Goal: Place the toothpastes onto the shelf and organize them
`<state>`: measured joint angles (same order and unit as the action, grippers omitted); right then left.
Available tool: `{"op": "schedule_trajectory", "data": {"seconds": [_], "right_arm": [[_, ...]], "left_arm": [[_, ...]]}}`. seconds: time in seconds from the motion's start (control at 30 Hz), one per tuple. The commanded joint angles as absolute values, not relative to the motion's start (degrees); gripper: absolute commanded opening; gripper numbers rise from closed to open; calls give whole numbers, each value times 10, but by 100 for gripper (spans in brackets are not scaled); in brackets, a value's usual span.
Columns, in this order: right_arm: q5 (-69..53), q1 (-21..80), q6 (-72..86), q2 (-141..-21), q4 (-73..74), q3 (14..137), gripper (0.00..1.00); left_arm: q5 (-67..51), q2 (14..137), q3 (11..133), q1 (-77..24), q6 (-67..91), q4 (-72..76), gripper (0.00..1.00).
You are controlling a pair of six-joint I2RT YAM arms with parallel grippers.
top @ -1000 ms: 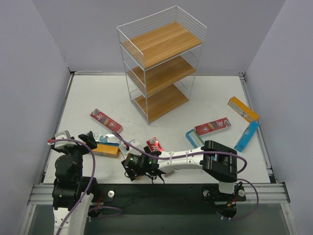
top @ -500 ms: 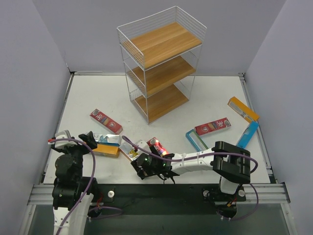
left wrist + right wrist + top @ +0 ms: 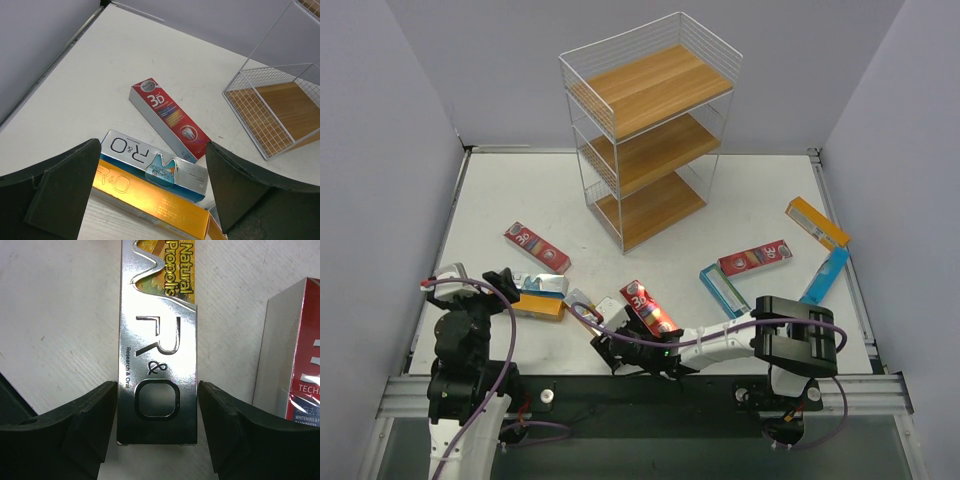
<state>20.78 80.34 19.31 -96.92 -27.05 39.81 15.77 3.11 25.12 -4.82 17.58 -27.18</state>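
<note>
Fingers (image 3: pixel 55 195) of the left gripper (image 3: pixel 154 145) stand wide apart at the lower left of the overhead view and hold nothing. Below them in the left wrist view, a teal-and-silver carton (image 3: pixel 155 167) lies flat on the white table (image 3: pixel 510 190), and an orange carton (image 3: pixel 150 200) lies right against its near long side. A red 3D carton (image 3: pixel 167 120) lies just beyond the pair, slanting toward the upper left of that frame.

At lower centre of the overhead view, a silver carton (image 3: pixel 157 350) printed "R&O" and "Natural Propolis" lies flat on the table. Its near end sits between the fingers of the right gripper (image 3: pixel 157 385). Each finger lies flush with one long side and no gap shows. Whether they are squeezing it I cannot tell. A second red carton (image 3: pixel 648 308) lies just right of the silver one.

The shelf (image 3: pixel 645 130) stands at upper centre, well apart from every carton.

Right of centre, a teal-edged carton (image 3: pixel 722 290) lies near a third red carton (image 3: pixel 755 258). Further right, a blue carton (image 3: pixel 823 277) and a second orange carton (image 3: pixel 817 222) lie close to the table's right edge.
</note>
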Motion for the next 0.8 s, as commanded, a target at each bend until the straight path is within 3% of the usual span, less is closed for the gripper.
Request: {"op": "schedule_trajectory", "data": {"seconds": [0.0, 0.1, 0.33, 0.53, 0.77], "right_arm": [[241, 808, 176, -955, -325, 360, 64], [259, 810, 167, -948, -348, 347, 59], [252, 813, 154, -891, -342, 334, 34], [239, 813, 132, -803, -264, 341, 26], [269, 783, 114, -692, -183, 341, 25]], "left_arm": [[152, 45, 269, -44, 172, -266, 97], [149, 54, 271, -45, 171, -267, 97], [142, 65, 271, -45, 171, -264, 97], [134, 64, 270, -45, 170, -258, 97], [134, 56, 268, -44, 170, -254, 97]]}}
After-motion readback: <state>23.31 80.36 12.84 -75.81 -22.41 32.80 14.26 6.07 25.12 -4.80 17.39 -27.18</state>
